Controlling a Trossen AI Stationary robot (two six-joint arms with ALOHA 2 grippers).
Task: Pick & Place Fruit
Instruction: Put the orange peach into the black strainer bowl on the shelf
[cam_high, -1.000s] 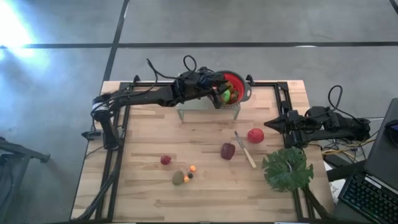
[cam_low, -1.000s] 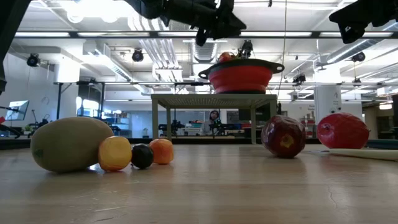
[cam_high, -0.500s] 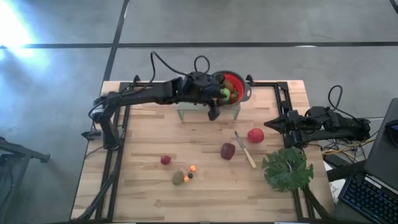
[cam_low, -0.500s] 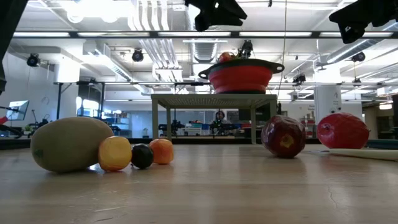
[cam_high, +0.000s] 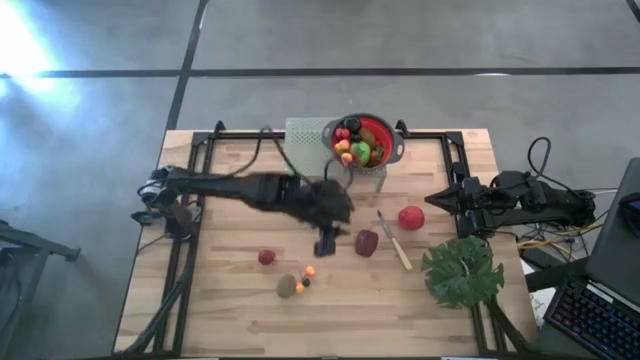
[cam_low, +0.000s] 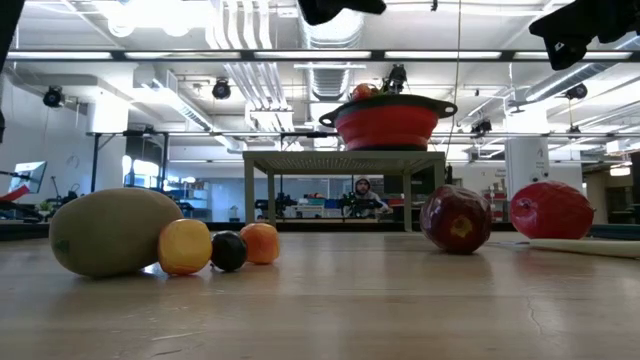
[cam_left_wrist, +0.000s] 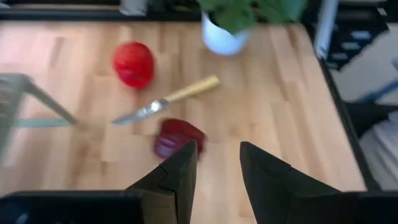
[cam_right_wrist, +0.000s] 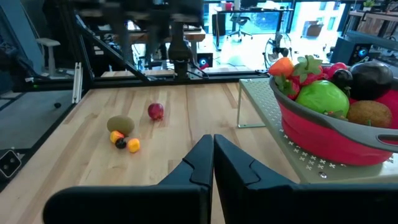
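The left gripper (cam_high: 326, 243), open and empty, had left the red colander (cam_high: 385, 143) for the loose fruit (cam_high: 367, 242) on the table.

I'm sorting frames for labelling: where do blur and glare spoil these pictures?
High view: the left arm and left gripper are motion-smeared, and glare whitens the floor's upper left corner. Left wrist view: the dark maroon fruit and the slim pale-handled knife look soft. Low view: bright ceiling lights wash out the top left.

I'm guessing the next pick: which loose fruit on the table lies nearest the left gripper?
The dark maroon fruit, beside the knife, just off the left gripper; other loose fruit lies farther.
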